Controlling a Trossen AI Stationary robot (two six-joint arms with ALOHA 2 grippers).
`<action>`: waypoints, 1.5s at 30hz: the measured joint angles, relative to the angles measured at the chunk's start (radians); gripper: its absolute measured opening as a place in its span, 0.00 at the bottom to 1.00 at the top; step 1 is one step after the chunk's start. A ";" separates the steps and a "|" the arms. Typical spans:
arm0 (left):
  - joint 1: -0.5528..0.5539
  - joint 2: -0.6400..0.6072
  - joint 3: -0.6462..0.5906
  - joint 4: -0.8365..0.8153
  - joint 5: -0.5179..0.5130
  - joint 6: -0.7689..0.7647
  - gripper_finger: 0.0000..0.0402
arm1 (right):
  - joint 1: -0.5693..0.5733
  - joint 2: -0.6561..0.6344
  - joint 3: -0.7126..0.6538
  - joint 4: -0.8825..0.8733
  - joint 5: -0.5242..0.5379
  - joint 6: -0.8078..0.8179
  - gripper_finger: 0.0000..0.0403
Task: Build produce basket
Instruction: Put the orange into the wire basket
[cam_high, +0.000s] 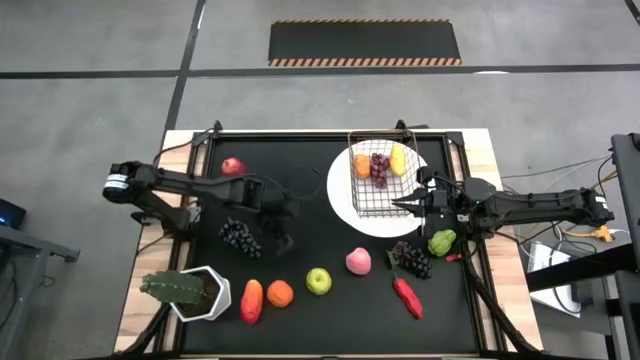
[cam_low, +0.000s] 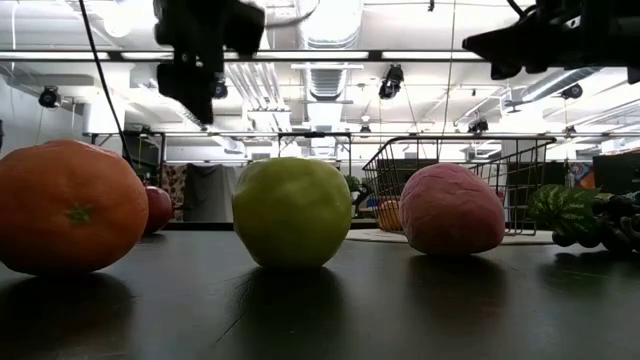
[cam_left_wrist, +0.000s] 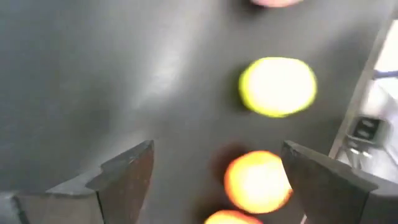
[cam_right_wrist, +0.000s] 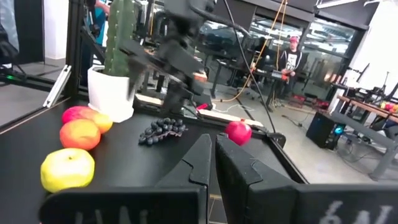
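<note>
The wire basket (cam_high: 378, 182) stands on a white plate (cam_high: 345, 205) and holds an orange, purple grapes and a yellow mango. On the black mat lie a red apple (cam_high: 232, 166), dark grapes (cam_high: 240, 237), a red-and-yellow mango (cam_high: 251, 300), an orange (cam_high: 280, 293), a green apple (cam_high: 318, 281), a pink peach (cam_high: 358, 261), more grapes (cam_high: 410, 258), a green pepper (cam_high: 441, 242) and a red pepper (cam_high: 407, 295). My left gripper (cam_left_wrist: 217, 149) hangs open and empty above the mat, short of the green apple (cam_left_wrist: 278, 87) and orange (cam_left_wrist: 257, 182). My right gripper (cam_right_wrist: 214, 140) is shut and empty by the basket's near right corner (cam_high: 402, 207).
A green cactus in a white pot (cam_high: 190, 290) stands at the mat's near left corner. The wooden table rim (cam_high: 480, 150) frames the mat. In the low view the orange (cam_low: 70, 205), green apple (cam_low: 291, 212) and peach (cam_low: 452, 210) sit close to the near edge.
</note>
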 joint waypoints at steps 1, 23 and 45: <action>-0.027 0.000 0.001 0.016 0.001 0.002 0.83 | 0.000 0.000 -0.001 -0.001 0.001 -0.001 0.03; -0.416 0.266 0.338 -0.137 -0.210 0.111 0.83 | 0.000 0.000 -0.001 -0.007 -0.001 -0.034 0.03; -0.503 0.371 0.288 -0.144 -0.265 0.340 0.83 | 0.000 0.001 -0.007 -0.008 -0.002 0.000 0.03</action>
